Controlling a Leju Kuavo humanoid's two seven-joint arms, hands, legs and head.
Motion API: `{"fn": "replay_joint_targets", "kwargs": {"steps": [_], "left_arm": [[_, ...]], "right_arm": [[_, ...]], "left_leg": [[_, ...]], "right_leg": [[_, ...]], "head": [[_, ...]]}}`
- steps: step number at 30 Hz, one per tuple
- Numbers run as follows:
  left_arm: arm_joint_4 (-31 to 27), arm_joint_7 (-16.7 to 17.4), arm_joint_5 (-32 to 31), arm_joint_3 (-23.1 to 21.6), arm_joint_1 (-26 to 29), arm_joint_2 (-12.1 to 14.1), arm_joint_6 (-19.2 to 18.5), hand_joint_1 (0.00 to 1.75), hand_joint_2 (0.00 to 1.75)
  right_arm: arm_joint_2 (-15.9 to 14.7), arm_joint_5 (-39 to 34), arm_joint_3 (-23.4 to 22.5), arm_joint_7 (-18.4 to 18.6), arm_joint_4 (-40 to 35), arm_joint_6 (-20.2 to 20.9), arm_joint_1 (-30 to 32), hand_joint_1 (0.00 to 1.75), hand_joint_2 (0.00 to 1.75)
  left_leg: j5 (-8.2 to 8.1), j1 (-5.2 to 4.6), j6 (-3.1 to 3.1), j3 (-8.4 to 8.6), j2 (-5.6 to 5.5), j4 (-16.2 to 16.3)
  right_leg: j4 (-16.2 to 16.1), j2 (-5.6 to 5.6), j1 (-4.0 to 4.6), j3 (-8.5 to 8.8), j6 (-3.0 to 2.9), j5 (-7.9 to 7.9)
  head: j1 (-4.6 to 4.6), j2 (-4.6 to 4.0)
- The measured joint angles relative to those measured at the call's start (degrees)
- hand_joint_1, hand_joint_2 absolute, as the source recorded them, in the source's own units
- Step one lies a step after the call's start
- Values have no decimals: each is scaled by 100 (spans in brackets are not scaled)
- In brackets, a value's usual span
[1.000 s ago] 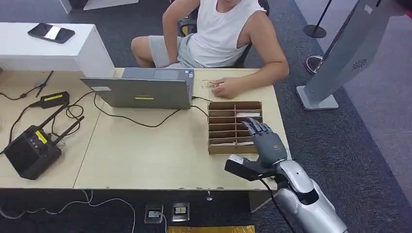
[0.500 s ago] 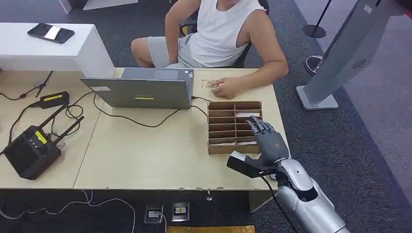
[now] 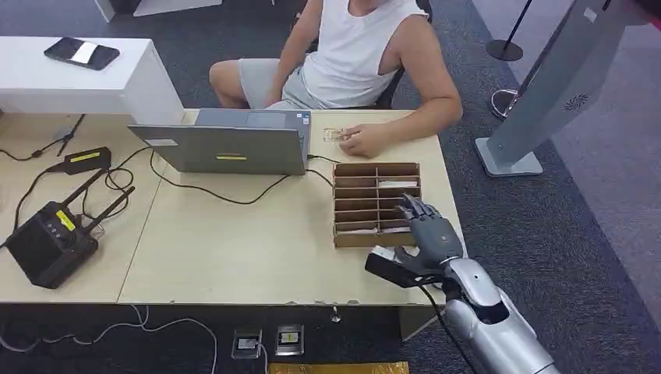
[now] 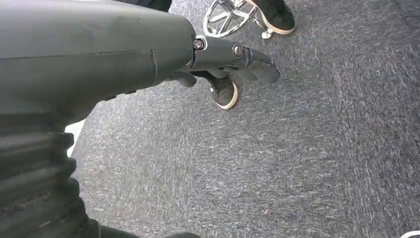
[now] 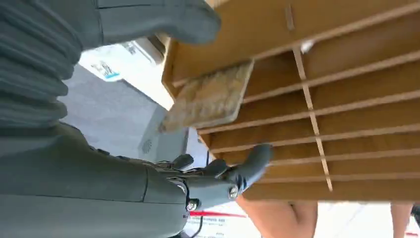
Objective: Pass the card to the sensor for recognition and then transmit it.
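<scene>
right hand point(image 3: 427, 234) hovering unclenched over card rack point(image 3: 352, 204) | fingers closing to pick card point(image 5: 210, 96) | grasping nothing yet

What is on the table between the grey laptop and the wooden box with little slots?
In the head view, a black cable crosses bare tabletop between the grey laptop and the wooden slotted box.

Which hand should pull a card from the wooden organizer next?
Right. The right hand hovers, open, at the wooden organizer, right by a card in its slots. The left hand hangs over carpet, away from the desk.
</scene>
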Motion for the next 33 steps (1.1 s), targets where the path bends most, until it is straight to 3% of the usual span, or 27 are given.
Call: {"fn": "replay_joint_targets", "kwargs": {"steps": [20,28,33], "left_arm": [[0,-24,-55,0,0,-13,-13,0,175],[0,-24,-70,0,0,-50,0,0,175],[0,-89,-140,0,0,-55,0,0,175]], "right_arm": [[26,-101,0,37,131,129,-14,175,175],[57,22,-7,-133,184,-74,-152,175,175],[68,220,-142,-415,177,-367,-669,175,175]], "left_leg": [[0,0,0,2,1,0],[0,0,0,1,1,0],[2,-1,-1,1,4,1]], "right_leg": [[0,1,0,2,0,0],[1,1,0,2,0,1],[3,6,-1,1,1,3]], "head": [[0,0],[-2,0],[0,0]]}}
